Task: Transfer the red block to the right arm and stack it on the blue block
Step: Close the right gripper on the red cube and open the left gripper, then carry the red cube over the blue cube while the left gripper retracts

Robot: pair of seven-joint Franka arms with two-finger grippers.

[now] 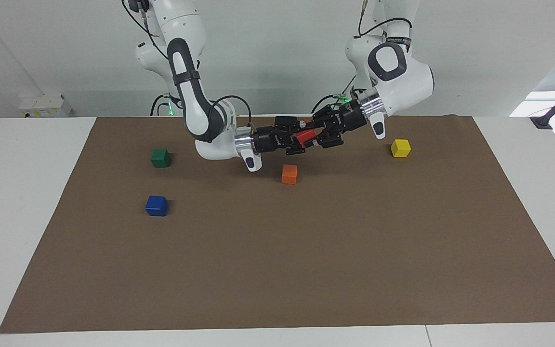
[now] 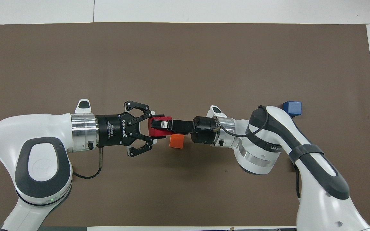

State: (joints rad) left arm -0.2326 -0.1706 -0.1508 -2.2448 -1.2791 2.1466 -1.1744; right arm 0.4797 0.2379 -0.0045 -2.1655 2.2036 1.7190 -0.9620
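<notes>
Meeting mid-air over the brown mat (image 1: 306, 270), both grippers are nose to nose w/ the red block (image 1: 305, 139) between them. It's up off the table, just above the orange block (image 1: 289, 174) and a bit farther from the robots than it.

Left gripper (image 2: 149, 132) comes in from the left arm's end. From overhead its fingers (image 2: 139, 106) are spread wide apart, standing out to either side of the red cube, so that one looks let go, or at least not squeezing. The block sits right at its mouth tho.

Right gripper (image 2: 159, 125) reaches in from the right arm (image 2: 300, 150) side, and its black fingers are pinched onto the block top and bottom; you can see one pad lying across the red face from overhead. So the right one is the one actually carrying it atm.

Blue block (image 1: 156, 206) sits on the mat toward the right arm's end of the table, well apart from the handoff spot and farther from the robots than the green block (image 1: 160, 158). Nothing on top of it. Overhead it's partly tucked beside the right arm's elbow.

Yellow block (image 1: 400, 148) is off at the left arm's end of the mat, on its own, near the left wrist in the facing view.
</notes>
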